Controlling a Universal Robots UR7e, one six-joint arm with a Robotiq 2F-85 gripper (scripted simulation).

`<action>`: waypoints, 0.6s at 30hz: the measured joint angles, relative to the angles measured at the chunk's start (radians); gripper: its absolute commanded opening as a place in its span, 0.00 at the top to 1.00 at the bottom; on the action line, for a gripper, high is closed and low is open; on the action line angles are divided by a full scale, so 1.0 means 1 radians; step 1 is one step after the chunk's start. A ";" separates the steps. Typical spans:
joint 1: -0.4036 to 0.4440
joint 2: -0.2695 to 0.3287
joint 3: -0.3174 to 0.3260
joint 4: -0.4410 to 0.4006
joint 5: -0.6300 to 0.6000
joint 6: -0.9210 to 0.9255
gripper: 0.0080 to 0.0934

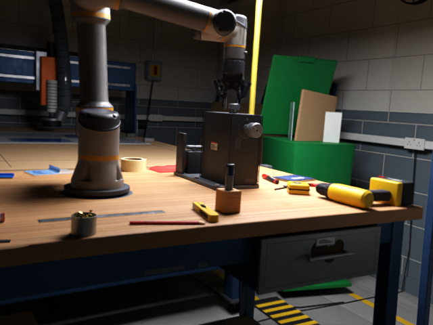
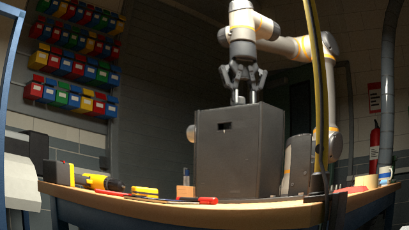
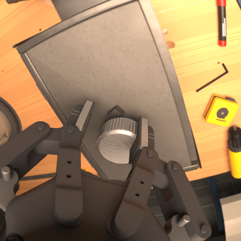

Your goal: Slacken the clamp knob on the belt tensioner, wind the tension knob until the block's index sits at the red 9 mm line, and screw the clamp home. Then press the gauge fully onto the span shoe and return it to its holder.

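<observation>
A knurled steel clamp knob [image 3: 117, 139] [image 1: 233, 106] stands on the flat top of the dark grey tensioner housing [image 1: 231, 148] [image 2: 239, 150], and my gripper [image 3: 112, 126] [image 1: 232, 95] [image 2: 243, 95] comes straight down over it, open around the knob. One finger pad lies flat against the knob's side. A second steel knob [image 1: 253, 129] sticks out of the housing's front face. The gauge [image 1: 229, 176], a dark rod with a blue band, stands upright in its wooden holder block [image 1: 228, 200] in front of the housing. The index and scale lines are not visible.
A green crate [image 1: 307, 157] with boards leaning behind it stands right of the bench. A yellow drill [image 1: 349, 195], tape measure [image 3: 220, 110], red screwdriver [image 3: 222, 22], hex key [image 3: 212, 78], utility knife [image 1: 205, 211], pencil [image 1: 166, 222], tape roll [image 1: 133, 163] and small cup [image 1: 84, 223] lie around.
</observation>
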 measured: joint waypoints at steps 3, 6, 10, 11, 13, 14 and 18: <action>0.000 0.000 0.000 0.000 0.000 0.000 0.49; 0.000 0.000 0.000 0.000 0.000 0.000 0.42; 0.000 0.000 0.000 0.000 0.000 0.000 0.33; 0.000 0.000 0.000 0.000 0.000 0.000 0.30; 0.000 0.000 0.000 0.000 0.000 0.000 0.30; 0.000 0.000 0.000 0.000 0.000 0.000 0.30; 0.000 0.000 0.000 0.000 0.000 0.000 0.30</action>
